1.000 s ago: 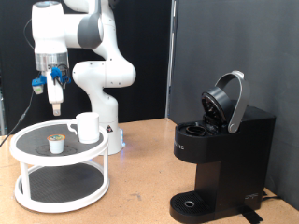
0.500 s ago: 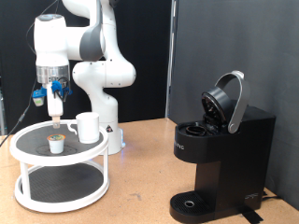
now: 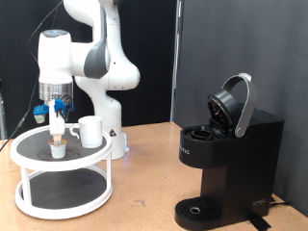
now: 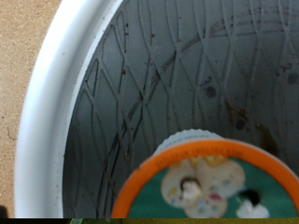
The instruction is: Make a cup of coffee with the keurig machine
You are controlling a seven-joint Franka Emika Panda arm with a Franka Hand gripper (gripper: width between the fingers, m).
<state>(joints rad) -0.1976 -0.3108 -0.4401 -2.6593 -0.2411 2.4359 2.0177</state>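
The gripper (image 3: 60, 127) hangs with its fingers pointing straight down over the top tier of the white two-tier round stand (image 3: 29, 144), at the exterior view's left. Directly under the jaws stands the small coffee pod (image 3: 59, 147), upright on the dark mat of that tier, so its short axis runs vertical, in line with the fingers. From the exterior view the fingertips look to be just above the pod or already at its top; I cannot tell if they touch. The wrist view confirms the alignment: the pod (image 4: 207, 181) with its orange rim fills the lower part of the picture, seen from right above, inside the white rim of the stand (image 4: 56, 103). The fingers themselves do not show there, so I cannot tell how wide the jaws are, and nothing is seen held between them.

The cup (image 3: 89, 131) stands upright on the same tier, just beside the pod toward the exterior view's right. The keurig machine (image 3: 226, 159) stands well apart on the worktop (image 3: 144, 197), at the exterior view's right, with its hinged lid raised and the pod chamber open.
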